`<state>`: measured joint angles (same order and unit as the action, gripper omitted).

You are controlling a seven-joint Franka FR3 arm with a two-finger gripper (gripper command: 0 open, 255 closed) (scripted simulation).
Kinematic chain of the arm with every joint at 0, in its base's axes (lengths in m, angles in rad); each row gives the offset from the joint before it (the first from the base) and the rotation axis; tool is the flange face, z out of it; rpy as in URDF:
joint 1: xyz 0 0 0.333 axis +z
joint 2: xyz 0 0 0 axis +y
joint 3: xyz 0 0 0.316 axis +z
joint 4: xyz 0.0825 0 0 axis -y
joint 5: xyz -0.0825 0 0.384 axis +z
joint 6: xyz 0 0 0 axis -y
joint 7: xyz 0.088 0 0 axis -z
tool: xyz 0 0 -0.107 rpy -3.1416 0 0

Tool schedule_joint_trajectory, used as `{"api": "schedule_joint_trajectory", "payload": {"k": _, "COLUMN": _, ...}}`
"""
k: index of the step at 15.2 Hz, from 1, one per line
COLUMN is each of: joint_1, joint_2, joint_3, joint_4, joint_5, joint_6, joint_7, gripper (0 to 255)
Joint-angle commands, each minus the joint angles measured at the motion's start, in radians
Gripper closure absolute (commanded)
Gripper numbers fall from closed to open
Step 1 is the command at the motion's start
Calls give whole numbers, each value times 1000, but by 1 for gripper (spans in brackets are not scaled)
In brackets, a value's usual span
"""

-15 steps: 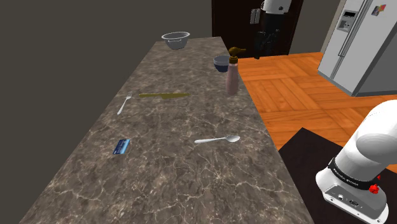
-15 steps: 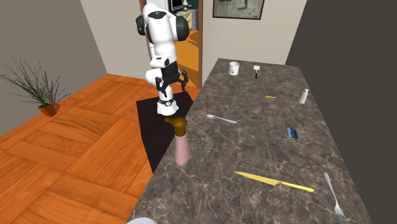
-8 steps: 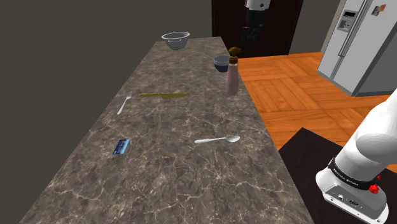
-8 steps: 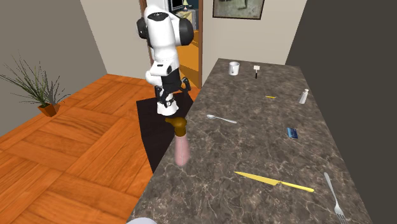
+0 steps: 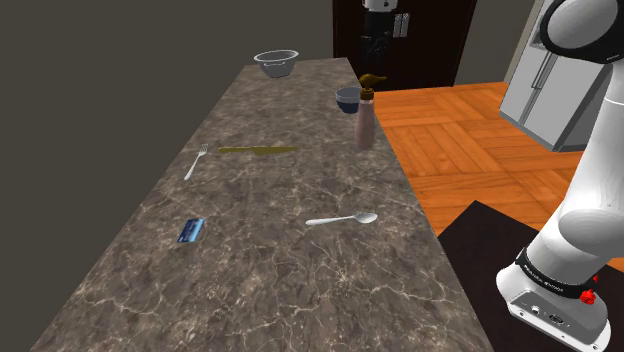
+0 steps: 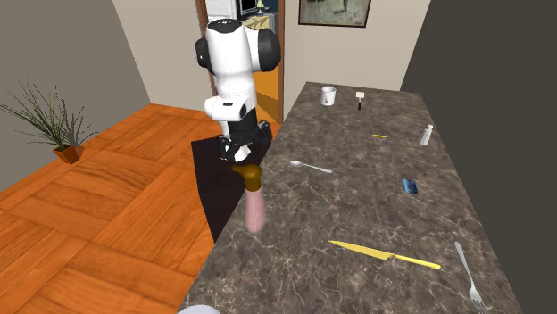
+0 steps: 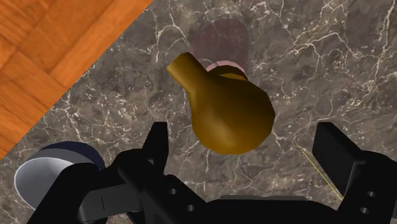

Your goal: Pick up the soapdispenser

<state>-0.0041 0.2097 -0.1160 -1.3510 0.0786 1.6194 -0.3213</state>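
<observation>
- The soap dispenser (image 5: 365, 122) stands upright on the marbled tabletop (image 5: 280, 265). It is set at the shoulder view's right edge, toward the far end, just beside the drop to the wooden floor (image 5: 470, 140).
- A pale pink body is topped by a brown pump head (image 7: 232, 114). A dark blue bowl (image 5: 347, 97) is placed just beyond it on the far side, near but apart.
- The pincer (image 6: 236, 155) is held straight above the dispenser and pointed down, close over the pump head.
- The black fingers (image 7: 156, 143) are spread wide. Clear space is left between each of them and the pump head, and nothing is gripped.
- The coming move is seen to turn on one relation. The dispenser's long axis is vertical and lines up with the pincer's own line of approach, so the dispenser lies directly below and not off to either side.
- A straight descent is therefore judged to be called for, until the fingers flank the pink body below the pump head.
- In the wrist view the spout is pointed toward the floor-side edge, and it does not appear to lie in either finger's path.
- One risk is judged. The dispenser is tall, narrow and close to the edge, so it could be tipped toward the floor by an off-centre closure.
</observation>
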Motion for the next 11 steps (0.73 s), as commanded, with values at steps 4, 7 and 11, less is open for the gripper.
{"api": "schedule_joint_trajectory", "payload": {"k": 4, "joint_1": 2, "joint_2": -5, "joint_3": 1, "joint_4": -66, "joint_5": -1, "joint_6": 62, "joint_7": -5, "gripper": 0}}
{"api": "schedule_joint_trajectory", "payload": {"k": 7, "joint_1": 3, "joint_2": -13, "joint_3": 1, "joint_4": -112, "joint_5": -2, "joint_6": 100, "joint_7": -7, "gripper": 0}}
{"api": "schedule_joint_trajectory", "payload": {"k": 11, "joint_1": 4, "joint_2": -12, "joint_3": 2, "joint_4": -110, "joint_5": -2, "joint_6": 100, "joint_7": -6, "gripper": 255}}
